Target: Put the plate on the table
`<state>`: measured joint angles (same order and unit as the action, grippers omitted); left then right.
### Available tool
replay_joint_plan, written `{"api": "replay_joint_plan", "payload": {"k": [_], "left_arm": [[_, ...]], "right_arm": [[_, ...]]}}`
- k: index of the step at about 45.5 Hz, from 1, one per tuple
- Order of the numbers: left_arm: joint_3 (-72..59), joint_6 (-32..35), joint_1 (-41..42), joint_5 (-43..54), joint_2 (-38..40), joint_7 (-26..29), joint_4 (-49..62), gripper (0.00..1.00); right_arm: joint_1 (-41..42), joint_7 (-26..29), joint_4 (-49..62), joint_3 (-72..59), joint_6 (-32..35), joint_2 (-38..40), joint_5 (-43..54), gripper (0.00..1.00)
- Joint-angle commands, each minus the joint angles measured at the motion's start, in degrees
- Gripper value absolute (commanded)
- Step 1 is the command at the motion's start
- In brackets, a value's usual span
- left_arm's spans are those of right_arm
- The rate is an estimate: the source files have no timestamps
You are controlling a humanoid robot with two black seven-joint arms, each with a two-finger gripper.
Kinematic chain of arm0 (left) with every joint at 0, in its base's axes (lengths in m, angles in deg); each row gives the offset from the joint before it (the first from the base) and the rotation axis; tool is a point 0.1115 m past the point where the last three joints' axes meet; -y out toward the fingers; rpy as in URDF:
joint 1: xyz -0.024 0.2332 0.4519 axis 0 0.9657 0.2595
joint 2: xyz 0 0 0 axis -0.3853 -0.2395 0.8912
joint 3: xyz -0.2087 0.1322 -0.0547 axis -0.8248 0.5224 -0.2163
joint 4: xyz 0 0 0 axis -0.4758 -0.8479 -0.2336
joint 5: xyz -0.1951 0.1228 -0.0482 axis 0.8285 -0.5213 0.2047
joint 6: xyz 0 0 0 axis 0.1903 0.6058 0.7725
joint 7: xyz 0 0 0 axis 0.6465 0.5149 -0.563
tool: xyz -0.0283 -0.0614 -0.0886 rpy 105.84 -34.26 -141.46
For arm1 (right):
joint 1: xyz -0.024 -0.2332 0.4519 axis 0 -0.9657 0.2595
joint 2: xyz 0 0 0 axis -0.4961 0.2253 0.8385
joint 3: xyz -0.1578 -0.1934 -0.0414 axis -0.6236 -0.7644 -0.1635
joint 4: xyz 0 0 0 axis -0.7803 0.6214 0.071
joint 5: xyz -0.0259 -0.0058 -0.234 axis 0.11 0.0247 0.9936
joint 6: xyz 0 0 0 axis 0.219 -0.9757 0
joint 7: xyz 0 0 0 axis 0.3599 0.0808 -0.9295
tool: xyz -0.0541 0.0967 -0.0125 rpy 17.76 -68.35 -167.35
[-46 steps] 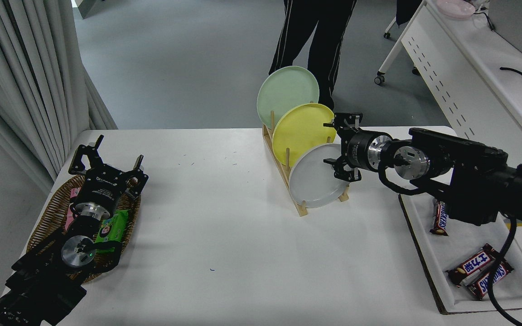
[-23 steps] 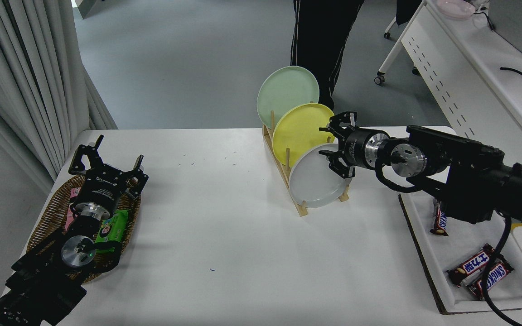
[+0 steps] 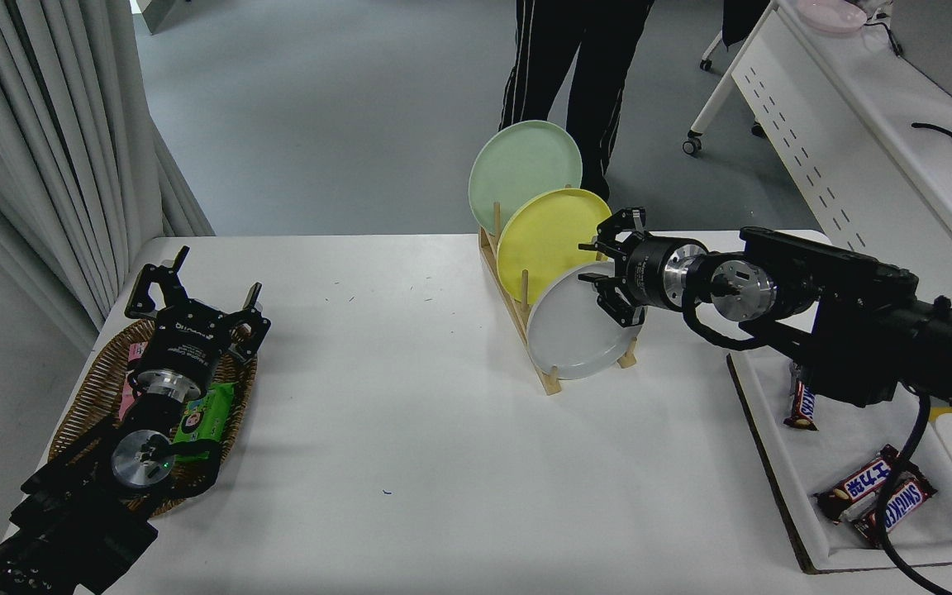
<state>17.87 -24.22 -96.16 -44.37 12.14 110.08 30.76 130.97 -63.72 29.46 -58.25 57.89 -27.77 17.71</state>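
The right claw (image 3: pixel 602 277) was spread apart, its fingers splayed on either side of the top right rim of the grey plate (image 3: pixel 575 335), with nothing clamped between them. Whether a fingertip touched the rim could not be told. The right arm (image 3: pixel 840 302) reached in from the right edge, lying nearly level and pointing left toward the rack.

The grey plate stood on edge in the front slot of a wooden rack (image 3: pixel 525 326), tilted back. Behind it stood the yellow plate (image 3: pixel 546 235), and behind that the green plate (image 3: pixel 521 169), each also on edge in its own slot. The rack sat near the far edge of the table (image 3: pixel 410 413), right of the middle, running from the far edge toward the near side.

Near the right edge lay a white tray (image 3: pixel 806 487) with a dark border. Three chocolate bars lay in it: one (image 3: pixel 801 401) near its far end and two (image 3: pixel 877 492) side by side toward the near right corner.

The left claw (image 3: pixel 195 297) was parked near the left edge, fingers apart, above a wicker basket (image 3: pixel 92 392) that held a green packet (image 3: pixel 207 417) and a pink one.

Beyond the far edge a person's legs (image 3: pixel 575 74) in dark trousers stood on the grey floor. A white desk (image 3: pixel 856 124) ran past the far right corner, and curtains (image 3: pixel 38 140) hung by the left edge.
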Motion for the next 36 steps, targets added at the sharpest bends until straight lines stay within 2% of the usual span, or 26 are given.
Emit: {"api": "replay_joint_plan", "payload": {"k": [1, 36], "left_arm": [[0.0, 0.0, 0.0, 0.0, 0.0, 0.0, 0.0, 1.0], [0.0, 0.0, 0.0, 0.0, 0.0, 0.0, 0.0, 1.0]], "right_arm": [[-0.05, 0.53, 0.01, 0.38, -0.14, 0.02, 0.02, 0.35], [-0.31, 0.88, 0.1, 0.3, -2.25, 0.46, 0.11, 0.26]]}}
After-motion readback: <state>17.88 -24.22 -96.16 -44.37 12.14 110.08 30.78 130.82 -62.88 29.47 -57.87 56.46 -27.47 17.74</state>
